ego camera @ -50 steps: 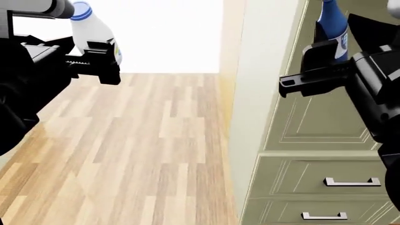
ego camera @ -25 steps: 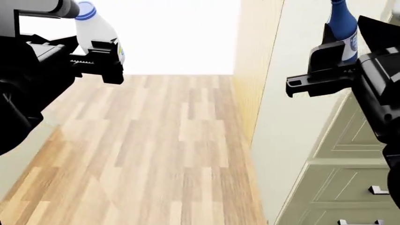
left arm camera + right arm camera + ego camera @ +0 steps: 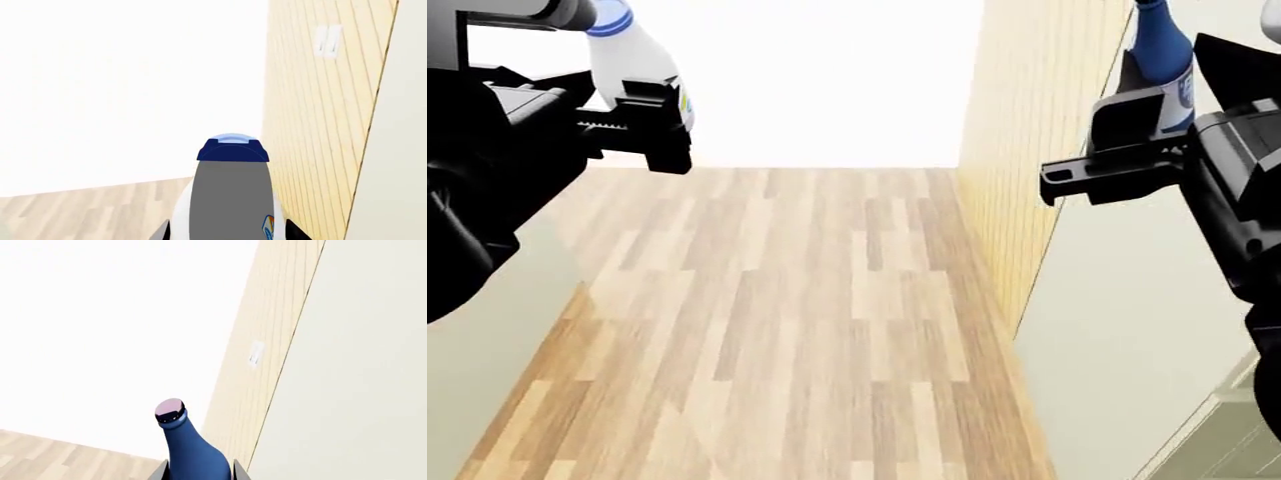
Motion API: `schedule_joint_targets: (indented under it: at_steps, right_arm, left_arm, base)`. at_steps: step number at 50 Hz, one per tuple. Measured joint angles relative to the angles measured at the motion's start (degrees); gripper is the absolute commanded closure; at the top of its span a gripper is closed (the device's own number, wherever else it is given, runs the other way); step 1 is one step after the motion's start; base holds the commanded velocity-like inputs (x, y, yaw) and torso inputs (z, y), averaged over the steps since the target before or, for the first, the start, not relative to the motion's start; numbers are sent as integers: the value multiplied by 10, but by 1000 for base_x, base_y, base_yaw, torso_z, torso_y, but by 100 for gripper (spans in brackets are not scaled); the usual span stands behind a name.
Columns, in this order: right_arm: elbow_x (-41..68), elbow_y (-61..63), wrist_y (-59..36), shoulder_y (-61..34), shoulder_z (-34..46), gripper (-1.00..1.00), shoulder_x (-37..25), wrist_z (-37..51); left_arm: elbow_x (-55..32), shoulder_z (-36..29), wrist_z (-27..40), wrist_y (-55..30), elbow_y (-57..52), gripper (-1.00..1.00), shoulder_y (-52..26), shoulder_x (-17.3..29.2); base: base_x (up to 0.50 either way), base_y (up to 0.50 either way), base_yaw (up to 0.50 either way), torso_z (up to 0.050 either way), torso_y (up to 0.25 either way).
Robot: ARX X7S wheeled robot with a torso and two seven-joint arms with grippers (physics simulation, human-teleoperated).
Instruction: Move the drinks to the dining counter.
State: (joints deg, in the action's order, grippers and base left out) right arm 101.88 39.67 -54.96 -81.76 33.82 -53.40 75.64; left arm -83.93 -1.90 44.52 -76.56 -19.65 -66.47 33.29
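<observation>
White bottle [image 3: 641, 62] gripped in left claw [image 3: 641, 125]; blue bottle [image 3: 1160, 45] in right claw [image 3: 1121, 150]; slatted wall [image 3: 1021, 150] beside.

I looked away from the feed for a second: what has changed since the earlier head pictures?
The view has swung left: the handled green drawers slid out at the right edge, leaving the pale panel and slatted wall. Unchanged: the left tool holds the white bottle, the right tool the dark-blue bottle, both upright.

View swung left, handled drawers gone from sight; plank wall [image 3: 1021, 150] now right of centre, floor [image 3: 787, 320] seemingly wider
</observation>
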Motion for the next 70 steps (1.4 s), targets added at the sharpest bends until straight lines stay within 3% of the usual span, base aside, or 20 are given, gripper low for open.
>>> schedule_joint_targets:
  at_steps: [18,46,70]
  right_arm:
    - [5,-1,1,-3,2,100,-6,3]
    - [-18,-17,-2,-3,14,100,11,-20]
    - [-20,-19,-6,-8,22,100,13,-18]
  left_arm:
    - [-7,-8,4,5,3,100,-5,6]
    - [-143,4,126,-27,1,100,-85,87]
    - [-148,2,125,-16,-5,100,-77,104]
  base:
    - [189,501,0,0,1]
    - [160,501,0,0,1]
    - [79,500,0,0,1]
